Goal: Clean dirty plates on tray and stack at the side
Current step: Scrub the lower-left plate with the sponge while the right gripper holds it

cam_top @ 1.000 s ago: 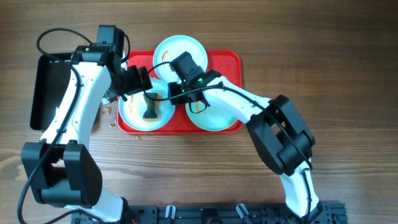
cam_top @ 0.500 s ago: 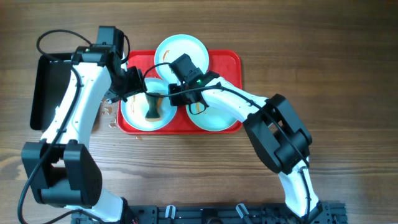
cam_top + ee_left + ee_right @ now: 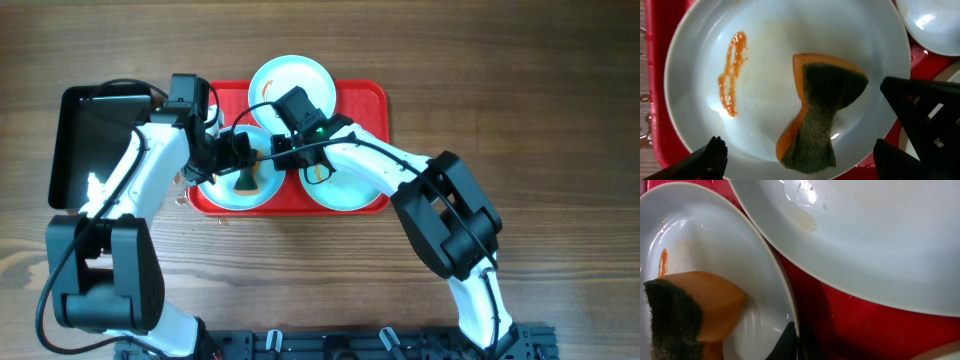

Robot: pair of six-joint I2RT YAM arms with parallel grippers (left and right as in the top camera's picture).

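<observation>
The left gripper (image 3: 802, 155) hangs spread wide over an orange-smeared plate (image 3: 765, 65), a sponge (image 3: 822, 110) lying loose in it between the fingers. The right gripper (image 3: 790, 342) is clenched at that plate's rim. The plate sits on a red tray (image 3: 368, 100), with a black pan (image 3: 90, 140) beside the tray on a wooden table (image 3: 520, 80).

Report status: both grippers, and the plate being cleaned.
Left gripper open above sponge lying in left plate. Right gripper shut at that plate's rim. Orange smear uncleaned. Back plate and right plate crowd close.

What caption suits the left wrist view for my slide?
Open left claw hovers over an orange-smeared plate on the red tray; a sponge lies in the plate.
</observation>
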